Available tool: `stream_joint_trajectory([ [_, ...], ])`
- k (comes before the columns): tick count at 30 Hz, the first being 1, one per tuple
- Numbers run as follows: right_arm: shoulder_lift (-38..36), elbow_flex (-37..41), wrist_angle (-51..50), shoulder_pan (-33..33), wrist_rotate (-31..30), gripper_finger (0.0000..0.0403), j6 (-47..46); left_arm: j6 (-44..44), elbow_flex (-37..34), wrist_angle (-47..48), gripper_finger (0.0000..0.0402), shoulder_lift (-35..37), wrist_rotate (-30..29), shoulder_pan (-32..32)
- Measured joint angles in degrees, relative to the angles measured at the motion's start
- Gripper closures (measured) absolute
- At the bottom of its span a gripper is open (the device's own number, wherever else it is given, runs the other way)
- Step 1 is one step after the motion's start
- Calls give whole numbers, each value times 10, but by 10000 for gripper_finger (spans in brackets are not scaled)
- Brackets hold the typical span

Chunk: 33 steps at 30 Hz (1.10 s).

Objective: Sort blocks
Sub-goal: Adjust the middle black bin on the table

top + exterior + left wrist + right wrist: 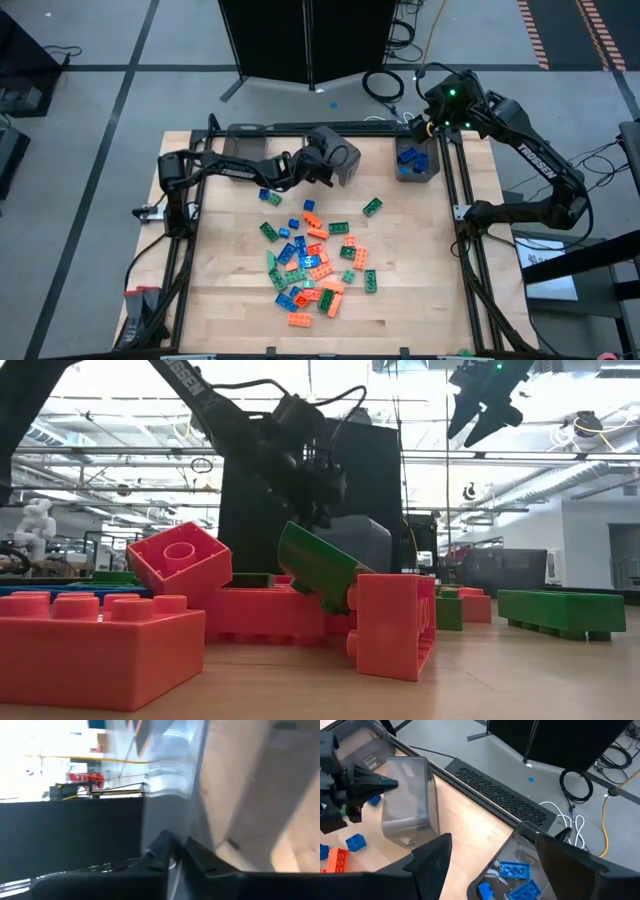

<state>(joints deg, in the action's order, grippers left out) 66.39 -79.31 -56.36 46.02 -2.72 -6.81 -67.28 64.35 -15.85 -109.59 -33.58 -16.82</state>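
Orange, green and blue blocks (pixel 315 262) lie heaped on the wooden table's middle; in the low view they fill the foreground (pixel 300 600). A grey translucent bin (pixel 342 160) hangs tipped at the far middle, and my left gripper (pixel 322 170) reaches it from the table's left, shut on its wall. My right gripper (pixel 432 118) hangs open, high above a second grey bin (pixel 416 162) at the far right. That bin holds a few blue blocks (pixel 515 870). In the right wrist view the right gripper (pixel 495 865) has nothing between its fingers. My left gripper pinches a thin edge of the tipped bin's wall (pixel 172 815) between its two fingers (pixel 161 846). They come from the table's left, slanting a little downward, at the side of the bin facing the left arm (pixel 395 783). The bin is held up off the table.
Another grey bin (pixel 362 747) lies at the far left under the left arm. Loose blue blocks (pixel 270 197) lie near the left gripper, and a green one (pixel 372 206) lies toward the right. A black frame rail (pixel 320 128) runs along the far edge. Bare wood lies along the near edge.
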Motion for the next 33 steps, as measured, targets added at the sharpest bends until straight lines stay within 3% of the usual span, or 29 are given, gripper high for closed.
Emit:
stream_joint_trajectory([
  [7, 0, 0, 0, 0, 1, 130, -6, 81, 50, 61, 398, 14, -55, 1],
  [12, 0, 0, 0, 0, 1, 133, -7, 214, 125, 207, 399, 20, -8, 3],
  [17, 0, 0, -1, 0, 1, 134, -8, 290, 180, 340, 400, 22, 53, -15],
  [26, 0, 0, -1, 0, 1, 134, -13, 313, 254, 496, 401, 22, 119, -66],
  [29, 0, 0, -1, 0, 1, 134, -13, 297, 265, 497, 401, 22, 146, -84],
  [33, 0, 0, -1, 0, 1, 134, -13, 292, 269, 501, 401, 22, 224, -106],
])
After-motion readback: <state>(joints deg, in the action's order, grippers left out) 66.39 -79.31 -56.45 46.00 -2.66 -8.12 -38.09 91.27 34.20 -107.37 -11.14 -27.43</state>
